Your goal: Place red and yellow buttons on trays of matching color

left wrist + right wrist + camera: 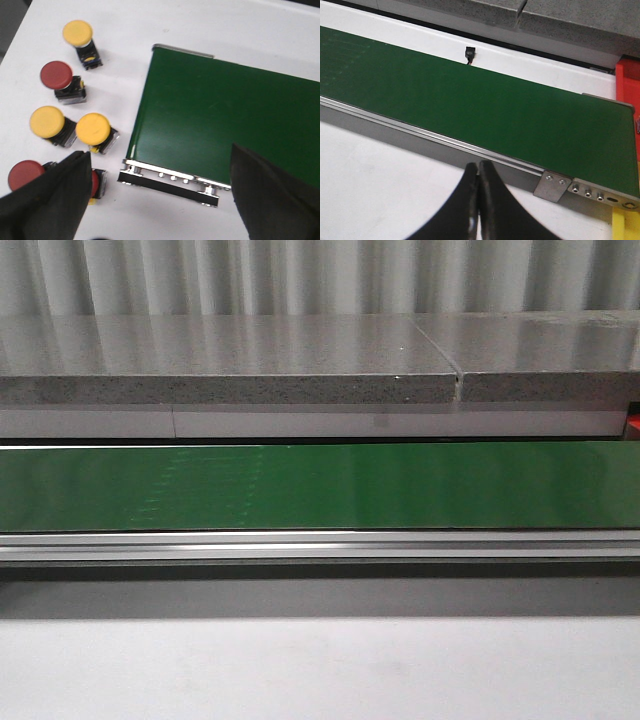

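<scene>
1. The left gripper (155,200) is held with its fingers (55,200) spread wide, nothing between them.
2. Three yellow buttons (93,128) and three red buttons (56,75) are seen on the white bench (120,55) beside the green conveyor belt (225,120).
3. The right gripper (478,200) is pressed closed, empty; a red tray (628,80) is glimpsed beyond the belt's end.

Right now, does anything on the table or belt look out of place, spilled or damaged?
Nothing stands out. The green belt is bare and looks undamaged. In the left wrist view, the yellow buttons and red buttons sit loosely grouped on the white table beside the belt's end; whether any is tipped is unclear. One red button is partly hidden behind the left tool.
</scene>
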{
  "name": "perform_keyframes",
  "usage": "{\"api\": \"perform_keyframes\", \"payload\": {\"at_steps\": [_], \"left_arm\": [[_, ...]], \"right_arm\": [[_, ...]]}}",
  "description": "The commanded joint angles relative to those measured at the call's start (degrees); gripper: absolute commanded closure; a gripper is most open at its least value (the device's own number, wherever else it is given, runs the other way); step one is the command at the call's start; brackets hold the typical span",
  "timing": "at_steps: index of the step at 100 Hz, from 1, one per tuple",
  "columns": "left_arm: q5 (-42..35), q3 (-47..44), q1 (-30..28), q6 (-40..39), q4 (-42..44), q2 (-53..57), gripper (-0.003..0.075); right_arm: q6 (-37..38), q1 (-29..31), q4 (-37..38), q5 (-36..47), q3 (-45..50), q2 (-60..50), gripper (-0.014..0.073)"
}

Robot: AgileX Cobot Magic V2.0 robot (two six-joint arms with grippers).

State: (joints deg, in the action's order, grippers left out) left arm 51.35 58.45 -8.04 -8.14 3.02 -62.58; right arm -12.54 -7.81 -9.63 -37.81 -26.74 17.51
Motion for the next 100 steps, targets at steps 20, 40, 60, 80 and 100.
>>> {"api": "perform_keyframes", "payload": {"at_steps": [20,40,60,80,100], "left_arm": [[12.1,12.9,-11.2,1.8,-9.5,-14.9,0.0155],[15.3,18.7,-16.0,1.7,-10.6,-23.2,0.0156],[16.5,23.1,-19.5,-3.0,-10.6,-29.2,0.0156],[17.7,25.1,-21.3,-10.4,-9.1,-33.0,0.0158],[20.7,28.3,-21.8,-10.5,-6.7,-37.5,0.0158]], "right_arm": [[-0.7,-0.2,-0.2,3.6,-1.3,0.4,0.0659],[-0.7,-0.2,-0.2,3.6,-1.3,0.4,0.0659],[-0.7,-0.2,-0.2,3.6,-1.3,0.4,0.0659],[-0.7,-0.2,-0.2,3.6,-1.3,0.4,0.0659],[-0.7,-0.2,-0.2,3.6,-1.3,0.4,0.0659]]}}
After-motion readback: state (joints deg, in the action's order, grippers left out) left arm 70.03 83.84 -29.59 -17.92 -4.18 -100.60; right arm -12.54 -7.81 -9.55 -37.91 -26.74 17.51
